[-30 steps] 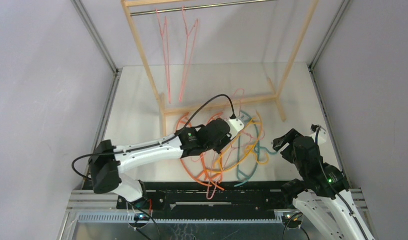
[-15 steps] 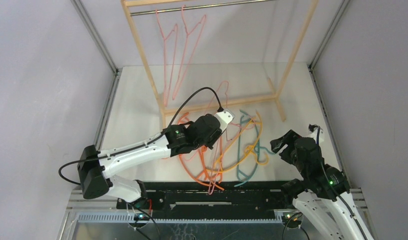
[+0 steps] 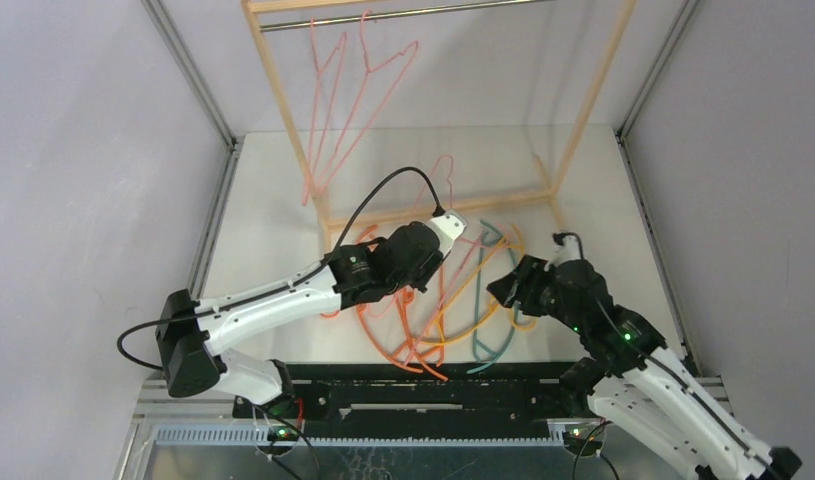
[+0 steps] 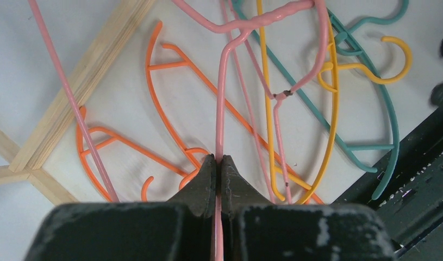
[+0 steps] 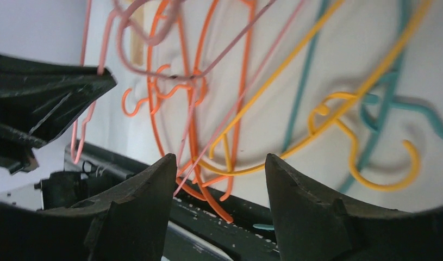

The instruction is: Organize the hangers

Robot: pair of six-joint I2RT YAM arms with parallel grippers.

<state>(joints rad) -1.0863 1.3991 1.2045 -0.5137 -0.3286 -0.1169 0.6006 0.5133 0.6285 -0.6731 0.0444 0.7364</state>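
Hangers (image 3: 445, 305) tangled in heap; 2 pink hangers (image 3: 370, 115) hanging.

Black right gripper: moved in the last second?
Yes. The right gripper shifted left, away from the table's right metal rail, over the pile of thin coloured hangers.

The rack (image 3: 283, 100) stands at the back of the counter (image 3: 273, 200), in the upper middle of the top view. Two hangers (image 3: 328, 110) hook on its rod (image 3: 403, 14) toward the left end. A heap of hangers (image 3: 453, 320) lies on the counter before the rack's foot, mid-frame. The left hand (image 4: 219, 163) is above the heap's left part, one hanger's wire (image 4: 221, 109) between its fingers. The right hand (image 3: 505, 288) is at the heap's right edge.
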